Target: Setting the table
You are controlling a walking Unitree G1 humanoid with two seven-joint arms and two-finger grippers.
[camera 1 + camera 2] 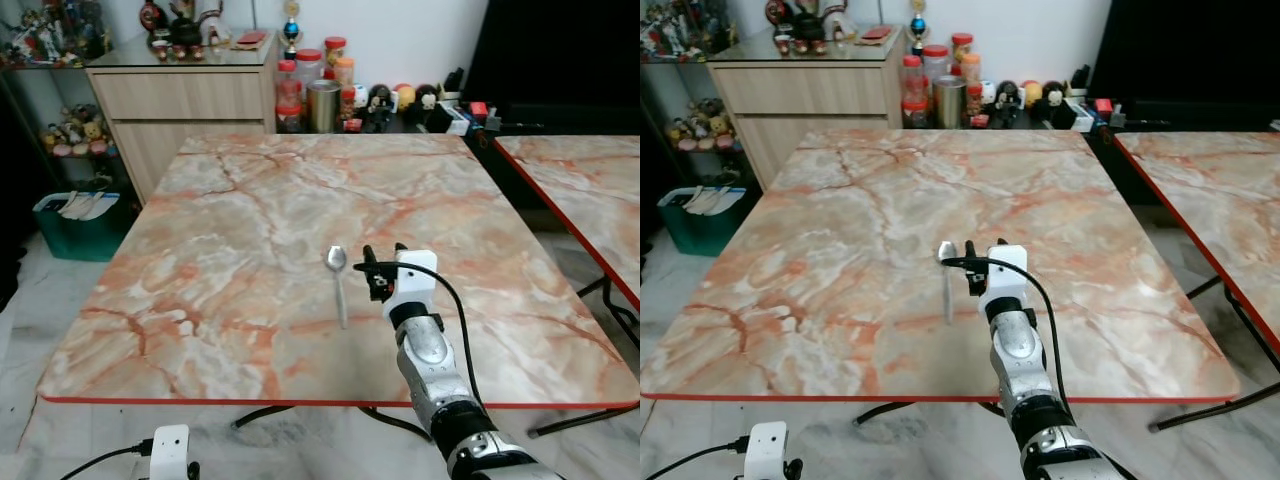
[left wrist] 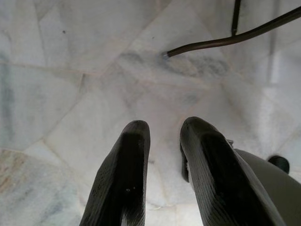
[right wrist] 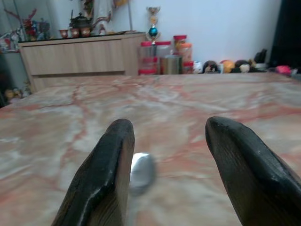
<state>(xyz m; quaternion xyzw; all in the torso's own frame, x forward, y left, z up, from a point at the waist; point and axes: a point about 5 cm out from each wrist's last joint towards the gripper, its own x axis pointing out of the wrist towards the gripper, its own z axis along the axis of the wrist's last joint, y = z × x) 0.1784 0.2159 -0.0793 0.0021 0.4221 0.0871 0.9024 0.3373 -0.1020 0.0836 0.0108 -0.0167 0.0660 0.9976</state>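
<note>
A marble-patterned table (image 1: 250,220) with a red edge stands on a pale tiled floor (image 2: 70,70), with a wooden sideboard (image 1: 180,100) and a row of jars and small figures against the wall beyond it, and a second table (image 1: 590,190) of the same pattern off to the robot's right. The right gripper (image 1: 382,262) is stretched out low over the near half of the table with its two black fingers (image 3: 106,174) spread apart and nothing between them. A metal spoon (image 1: 339,280) lies flat on the table just to the left of this gripper, close beside its left finger, bowl pointing away from the robot and handle towards it; whether finger and spoon touch cannot be told. The left gripper (image 2: 164,155) hangs below the table's edge over the floor, its fingers a little apart and holding nothing, with a dark metal table leg (image 2: 225,40) ahead of it.
</note>
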